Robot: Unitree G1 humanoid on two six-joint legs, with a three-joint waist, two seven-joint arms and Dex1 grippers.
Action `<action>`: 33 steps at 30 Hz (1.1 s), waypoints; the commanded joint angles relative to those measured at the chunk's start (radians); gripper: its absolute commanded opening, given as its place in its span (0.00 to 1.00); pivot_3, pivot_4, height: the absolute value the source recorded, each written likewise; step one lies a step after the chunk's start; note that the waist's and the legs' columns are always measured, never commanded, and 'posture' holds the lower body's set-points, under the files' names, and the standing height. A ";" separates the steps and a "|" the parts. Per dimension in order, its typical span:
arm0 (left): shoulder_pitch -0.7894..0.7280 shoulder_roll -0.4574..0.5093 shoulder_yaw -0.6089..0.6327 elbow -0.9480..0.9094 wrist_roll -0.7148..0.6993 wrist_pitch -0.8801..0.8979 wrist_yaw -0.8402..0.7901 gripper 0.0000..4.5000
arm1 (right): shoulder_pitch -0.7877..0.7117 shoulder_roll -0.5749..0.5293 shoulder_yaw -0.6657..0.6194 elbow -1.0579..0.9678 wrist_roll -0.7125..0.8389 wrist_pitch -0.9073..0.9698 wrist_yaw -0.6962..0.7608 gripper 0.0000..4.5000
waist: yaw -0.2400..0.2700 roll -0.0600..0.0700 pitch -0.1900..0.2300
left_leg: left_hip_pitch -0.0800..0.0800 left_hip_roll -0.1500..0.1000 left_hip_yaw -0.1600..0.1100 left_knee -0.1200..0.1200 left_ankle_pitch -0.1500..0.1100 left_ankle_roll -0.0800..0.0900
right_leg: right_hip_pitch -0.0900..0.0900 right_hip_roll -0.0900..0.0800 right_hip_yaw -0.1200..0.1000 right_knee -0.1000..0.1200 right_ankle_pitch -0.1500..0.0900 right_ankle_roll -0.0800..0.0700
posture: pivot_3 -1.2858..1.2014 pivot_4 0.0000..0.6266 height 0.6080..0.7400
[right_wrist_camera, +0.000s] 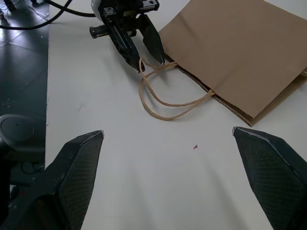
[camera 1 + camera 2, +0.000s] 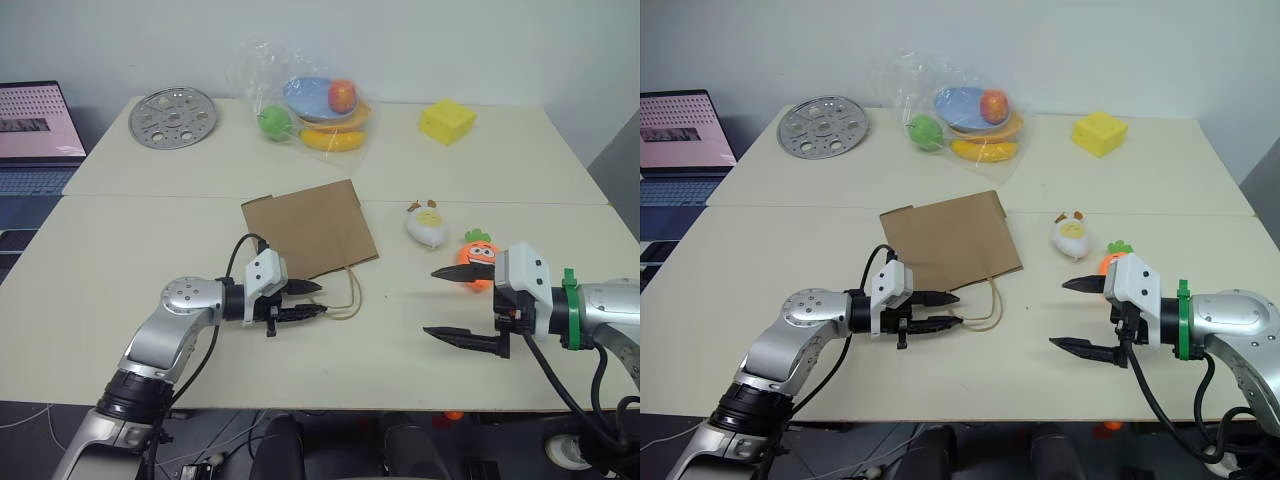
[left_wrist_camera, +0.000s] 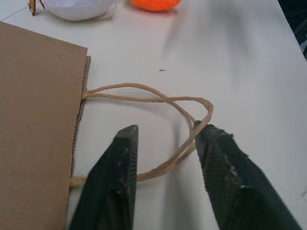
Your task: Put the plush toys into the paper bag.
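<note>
Left gripper [image 2: 312, 298]: near the table's front edge, left of centre, pointing toward the right; jaws parted a little, with the twine handles [image 3: 158, 103] lying between the fingers [image 3: 117, 163]; one loop touches a fingertip, but a firm pinch cannot be told.
Right gripper [image 2: 452, 304]: near the front edge on the right side, pointing toward the left, jaws spread wide and holding nothing.
Paper bag [image 2: 312, 228]: flat on the table [image 2: 150, 260] around its middle, mouth and handles facing the front edge.
Carrot plush [image 2: 480, 249]: right of the bag, just behind the right gripper's upper finger.
White egg plush [image 2: 426, 222]: just beside the carrot, toward the bag, apart from it.
Far edge: perforated metal disc [image 2: 173, 117] at the left corner, clear plastic bag of toy fruit [image 2: 315, 102] in the middle, yellow block [image 2: 447, 121] to the right.
Laptop [image 2: 35, 135]: off the table's left side.
</note>
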State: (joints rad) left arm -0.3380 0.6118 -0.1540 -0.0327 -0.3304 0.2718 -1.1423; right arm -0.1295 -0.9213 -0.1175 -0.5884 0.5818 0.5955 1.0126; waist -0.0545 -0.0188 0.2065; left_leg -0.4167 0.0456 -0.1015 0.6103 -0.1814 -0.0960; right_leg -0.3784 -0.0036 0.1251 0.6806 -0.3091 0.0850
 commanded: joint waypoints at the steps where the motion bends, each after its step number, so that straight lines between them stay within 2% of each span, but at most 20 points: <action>1: -0.022 -0.002 0.019 -0.030 -0.024 0.014 -0.002 0.13 | -0.016 0.012 0.005 -0.045 0.010 -0.007 -0.024 1.00 | 0.000 0.000 0.000 | 0.000 0.000 0.000 0.000 0.000 0.000 | 0.000 0.000 0.000 0.000 0.000 0.000 | 0.52 0.24 1.00; 3: -0.027 0.004 0.024 -0.039 -0.036 0.036 -0.010 0.01 | -0.022 0.025 0.020 -0.054 -0.001 -0.005 -0.049 1.00 | 0.000 0.000 0.000 | 0.000 0.000 0.000 0.000 0.000 0.000 | 0.000 0.000 0.000 0.000 0.000 0.000 | 0.52 0.24 1.00; 7: -0.042 0.036 0.037 -0.059 -0.077 0.111 -0.043 0.01 | -0.036 0.058 0.066 -0.060 -0.023 0.004 -0.098 1.00 | -0.001 0.000 0.000 | 0.000 0.000 0.000 0.000 0.000 0.000 | 0.000 0.000 0.000 0.000 0.000 0.000 | 0.52 0.24 1.00; 10: -0.072 0.040 0.087 -0.083 -0.160 0.215 -0.029 0.00 | -0.057 0.084 0.100 -0.062 -0.024 0.016 -0.125 0.88 | -0.002 0.000 0.000 | 0.000 0.000 0.000 0.000 0.000 0.000 | 0.000 0.000 0.000 0.000 0.000 0.000 | 0.52 0.24 1.00; 14: -0.124 0.040 0.154 -0.110 -0.277 0.360 -0.003 0.00 | -0.092 0.118 0.158 -0.049 -0.048 0.021 -0.154 0.56 | -0.001 0.000 0.000 | 0.000 0.000 -0.001 0.000 0.000 0.000 | 0.000 0.000 0.000 0.000 0.000 0.000 | 0.52 0.24 1.00; 17: -0.184 0.034 0.219 -0.110 -0.376 0.469 0.026 0.00 | -0.169 0.200 0.257 0.014 -0.115 0.024 -0.210 0.33 | -0.004 -0.001 0.000 | 0.000 0.000 -0.001 0.000 0.000 0.000 | 0.000 0.000 -0.001 0.000 0.000 0.000 | 0.52 0.24 1.00; 20: -0.198 0.038 0.223 -0.111 -0.391 0.500 0.041 0.00 | -0.257 0.317 0.343 0.109 -0.199 -0.002 -0.280 0.05 | -0.009 -0.001 0.000 | 0.000 0.001 -0.001 0.000 0.000 0.000 | -0.001 0.001 -0.001 0.001 0.000 0.000 | 0.52 0.24 1.00; 21: -0.199 0.039 0.222 -0.112 -0.390 0.503 0.045 0.00 | -0.282 0.353 0.364 0.139 -0.224 -0.009 -0.301 0.01 | -0.012 -0.001 0.000 | 0.000 0.001 -0.002 -0.001 0.000 0.000 | -0.001 0.001 -0.001 0.001 0.000 0.000 | 0.52 0.24 1.00; 24: -0.199 0.027 0.225 -0.118 -0.396 0.514 0.068 0.00 | -0.323 0.425 0.399 0.213 -0.290 -0.038 -0.342 0.01 | -0.010 -0.001 0.000 | -0.001 0.001 -0.003 -0.001 0.000 0.000 | -0.002 0.001 -0.003 0.002 0.001 -0.002 | 0.52 0.24 1.00; 33: -0.204 -0.040 0.255 -0.125 -0.420 0.523 0.161 0.00 | -0.408 0.741 0.479 0.606 -0.497 -0.210 -0.553 0.01 | -0.004 -0.001 0.000 | -0.002 0.001 -0.006 -0.003 0.000 0.000 | -0.002 0.001 -0.006 0.002 0.003 -0.004 | 0.52 0.24 1.00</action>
State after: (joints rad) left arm -0.5265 0.5779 0.0616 -0.1335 -0.7228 0.7992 -0.9977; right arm -0.5222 -0.1997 0.3626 -0.0153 0.1196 0.4457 0.4980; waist -0.0585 -0.0196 0.2069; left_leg -0.4185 0.0464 -0.1076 0.6077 -0.1814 -0.0962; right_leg -0.3802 -0.0027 0.1193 0.6823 -0.3063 0.0805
